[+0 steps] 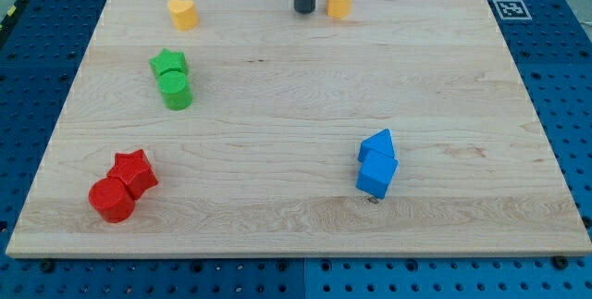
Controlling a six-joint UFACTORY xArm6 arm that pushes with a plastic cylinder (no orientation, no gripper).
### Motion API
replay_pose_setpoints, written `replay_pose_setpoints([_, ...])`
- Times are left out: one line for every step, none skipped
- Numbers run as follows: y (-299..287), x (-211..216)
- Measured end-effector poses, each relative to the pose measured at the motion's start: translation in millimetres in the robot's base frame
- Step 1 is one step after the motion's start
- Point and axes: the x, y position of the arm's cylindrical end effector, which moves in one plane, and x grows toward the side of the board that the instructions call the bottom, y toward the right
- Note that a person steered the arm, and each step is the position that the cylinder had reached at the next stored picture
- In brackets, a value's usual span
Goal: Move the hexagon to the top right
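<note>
Tip beside yellow hexagon

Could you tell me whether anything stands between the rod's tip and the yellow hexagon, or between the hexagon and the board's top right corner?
Nothing visible does. My tip sits just to the view's left of the yellow hexagon, with only a narrow bare gap between them. From the hexagon toward the view's top right, the wooden board carries no blocks.

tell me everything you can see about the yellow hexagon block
The yellow hexagon block is a small, matte, faceted piece, standing flat on the wooden board near the view's top edge, right of centre. My tip sits just to its left, close beside it; whether they touch cannot be told. No other block is near.
</note>
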Motion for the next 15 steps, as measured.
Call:
replay_pose_setpoints([17.9, -2.0])
replay_pose_setpoints([32.9, 1.9])
replay_pose_setpoints([43.7, 3.4])
replay_pose_setpoints([55.3, 5.1])
replay_pose_setpoints([58.0, 5.1])
replay_pose_setpoints([61.2, 5.1])
replay_pose_setpoints([67.7, 6.1])
replay_pose_setpoints([92.4, 10.3])
replay_pose_setpoints([101.5, 23.1])
replay_pose_setpoints([109.5, 41.1])
replay_pose_setpoints([138.8, 34.0])
replay_pose_setpoints([159.9, 39.5])
replay_pose_setpoints([197.0, 51.4])
replay_pose_setpoints([209.7, 48.3])
replay_pose_setpoints([209.7, 43.4])
